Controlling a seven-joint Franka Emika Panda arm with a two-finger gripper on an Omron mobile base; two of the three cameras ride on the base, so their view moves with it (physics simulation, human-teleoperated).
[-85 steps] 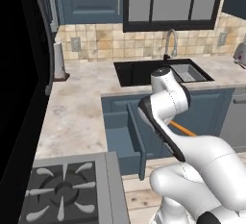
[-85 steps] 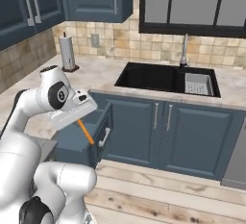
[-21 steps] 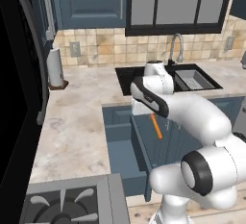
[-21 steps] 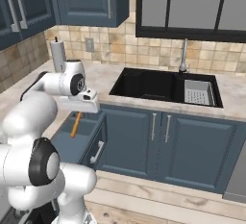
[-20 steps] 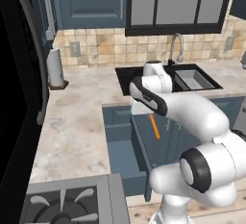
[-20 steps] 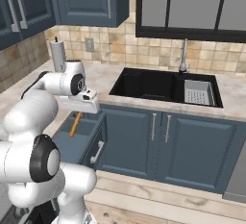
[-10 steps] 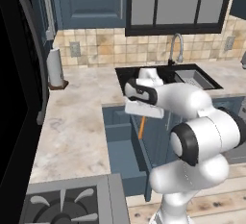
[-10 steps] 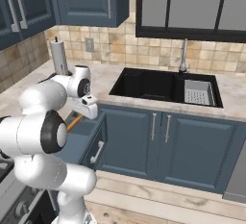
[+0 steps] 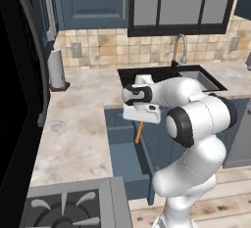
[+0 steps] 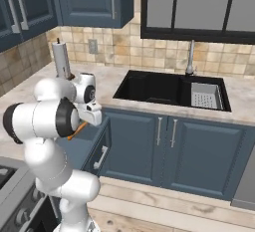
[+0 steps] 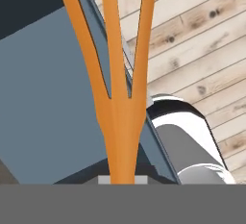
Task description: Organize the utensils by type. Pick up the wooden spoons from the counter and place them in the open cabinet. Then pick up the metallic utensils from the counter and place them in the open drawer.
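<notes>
Gripper [image 9: 140,120] clamped on the orange fork [image 9: 138,132], held above the open drawer [image 9: 125,158]. Fork hanging down from the hand, tines pointing toward the drawer's blue inside; in the hand view three tines [image 11: 111,50] spread upward over the drawer's floor and its rim, wooden floor planks [image 11: 202,40] to the right. Drawer pulled out from the blue base cabinets under the beige counter [image 9: 73,124]. Black sink [image 10: 169,89] further along the counter, paper towel roll [image 9: 56,69] standing near the tiled wall.

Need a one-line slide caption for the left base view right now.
Gripper shut on the orange fork, tines hanging down over the open blue drawer.
</notes>
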